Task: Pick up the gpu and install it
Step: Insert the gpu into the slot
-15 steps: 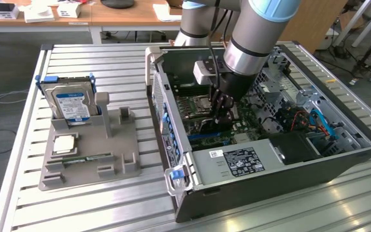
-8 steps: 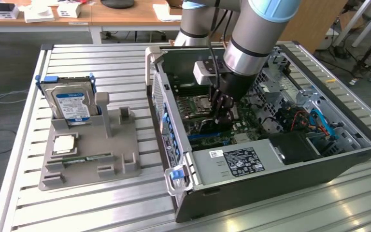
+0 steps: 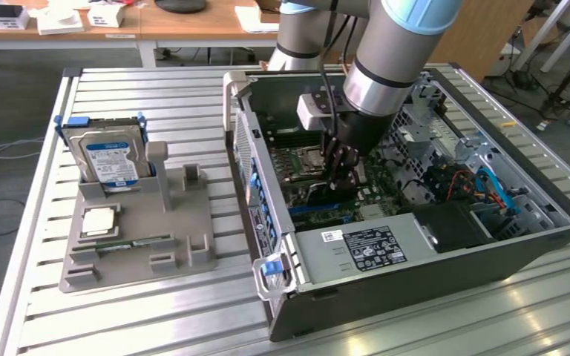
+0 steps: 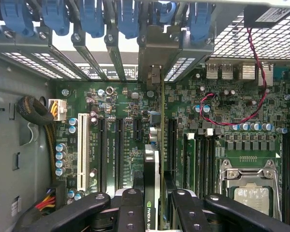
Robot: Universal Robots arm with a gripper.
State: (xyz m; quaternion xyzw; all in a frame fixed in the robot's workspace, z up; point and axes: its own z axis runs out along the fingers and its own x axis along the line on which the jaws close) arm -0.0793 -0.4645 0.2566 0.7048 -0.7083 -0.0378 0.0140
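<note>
1. Hanging low inside the open computer case (image 3: 414, 285), the end effector (image 3: 341, 167) is seen just above the motherboard (image 3: 300, 159), within the case's rim on every side.
2. The end effector (image 4: 155, 205) is pinched on the gpu (image 4: 152, 176). A black finger (image 4: 130, 208) is pressed against each face of the card, which is viewed edge-on.
3. The gpu is held upright on its long edge, and its silver end bracket (image 4: 154, 77) reaches the rear slot openings beneath the row of blue clips (image 4: 92, 17). Whether its lower edge is seated in a slot cannot be told.
4. On one face's side of the card, bare black expansion slots (image 4: 120, 150) and a white slot (image 4: 82, 152) are laid out. On the other side lie another black slot (image 4: 171, 142), the memory slots (image 4: 203, 162) and the processor socket (image 4: 249, 188).
5. A red-and-black twisted wire (image 4: 241, 96) is looped over the board, apart from the card.
6. In the exterior view, the power supply (image 3: 374, 248) is found at 6 o'clock from the end effector. The drive bay with blue cables (image 3: 498, 196) is found at 3 o'clock, and both stand apart from the end effector.
7. At 9 o'clock from the case, a grey fixture (image 3: 196, 222) is set well apart on the slatted worktop (image 3: 166, 311). On it are carried an upright blue-labelled hard drive (image 3: 112, 159), a square silver chip (image 3: 100, 221) and a slim RAM stick (image 3: 127, 243).
</note>
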